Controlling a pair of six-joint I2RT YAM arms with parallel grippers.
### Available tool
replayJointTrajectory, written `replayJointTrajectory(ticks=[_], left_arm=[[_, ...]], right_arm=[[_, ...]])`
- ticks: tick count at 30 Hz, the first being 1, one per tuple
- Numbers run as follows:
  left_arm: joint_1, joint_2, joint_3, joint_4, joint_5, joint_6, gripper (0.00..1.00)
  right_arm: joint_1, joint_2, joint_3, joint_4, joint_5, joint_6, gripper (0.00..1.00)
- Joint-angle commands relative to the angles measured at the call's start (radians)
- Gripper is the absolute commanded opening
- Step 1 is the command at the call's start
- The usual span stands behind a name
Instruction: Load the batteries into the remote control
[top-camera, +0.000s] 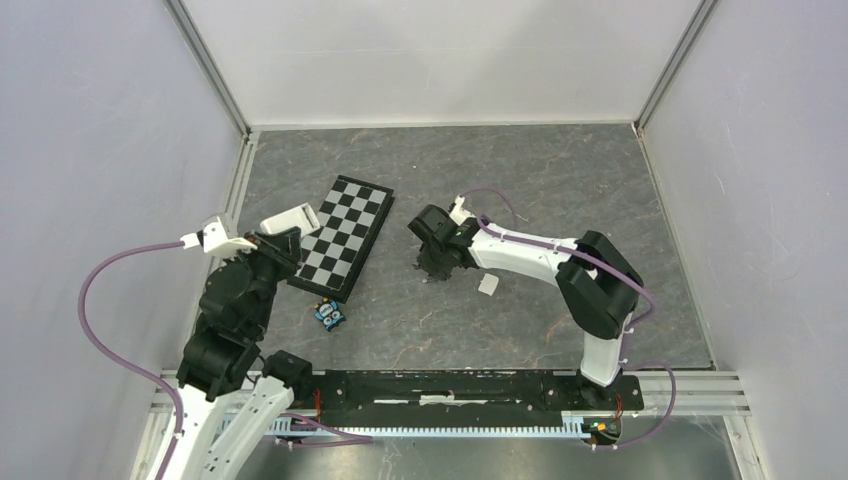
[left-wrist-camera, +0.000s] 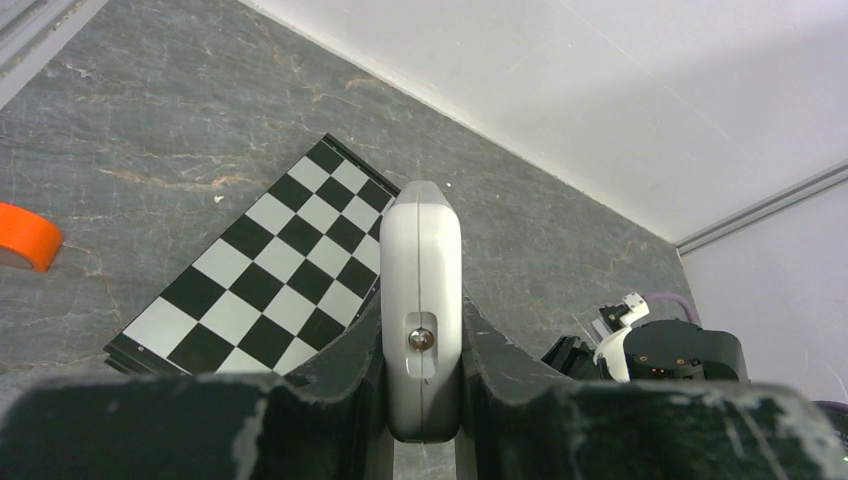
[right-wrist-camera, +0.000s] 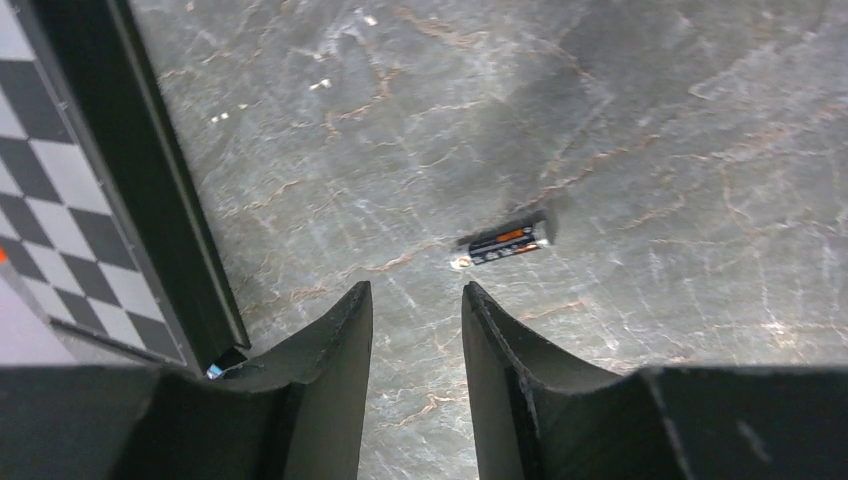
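White remote control (left-wrist-camera: 421, 250) pinched edge-on in my left gripper (left-wrist-camera: 421, 345), up beside chessboard (left-wrist-camera: 270, 280); shove on it could twist it in grip. Right gripper (right-wrist-camera: 417, 300) half-spread, empty. One battery (right-wrist-camera: 503, 242) on table (right-wrist-camera: 650, 120) just ahead, right of gap: round, so fingertip nudge rolls it. Board edge close left, bare stone right. Second battery not seen.

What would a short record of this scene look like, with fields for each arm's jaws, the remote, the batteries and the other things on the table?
left jaws: shut on the remote control, held edge-on near the chessboard
right jaws: open, empty, over the table
battery: one visible, lying flat just beyond the right jaws
second battery: not seen
other items: small white piece, blue toy, orange tape
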Motion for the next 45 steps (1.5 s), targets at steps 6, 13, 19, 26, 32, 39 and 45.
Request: replayJointTrajectory(ticks=[6, 13, 19, 26, 32, 39, 45], left_arm=[[0.005, -0.003, -0.010, 0.022, 0.028, 0.028, 0.02], [0.004, -0.001, -0.022, 0.039, 0.050, 0.019, 0.02], [0.004, -0.014, -0.029, 0.039, 0.031, 0.011, 0.02], [0.005, -0.049, -0.030, 0.033, -0.004, 0.017, 0.02], [0.004, -0.056, -0.025, 0.027, -0.015, 0.021, 0.02], [0.004, -0.053, -0.025, 0.027, -0.018, 0.024, 0.02], [0.004, -0.051, -0.023, 0.024, -0.022, 0.026, 0.02]], right_arm=[[-0.012, 0.051, 0.082, -0.138, 0.060, 0.143, 0.42], [-0.021, 0.096, 0.096, -0.151, 0.053, 0.158, 0.36], [-0.027, 0.121, 0.114, -0.199, 0.080, 0.176, 0.32], [-0.035, 0.167, 0.141, -0.216, 0.062, 0.166, 0.30], [-0.036, 0.161, 0.187, -0.188, 0.057, 0.119, 0.37], [-0.038, 0.169, 0.207, -0.150, 0.073, 0.125, 0.48], [-0.048, 0.239, 0.319, -0.201, 0.137, 0.131, 0.57]])
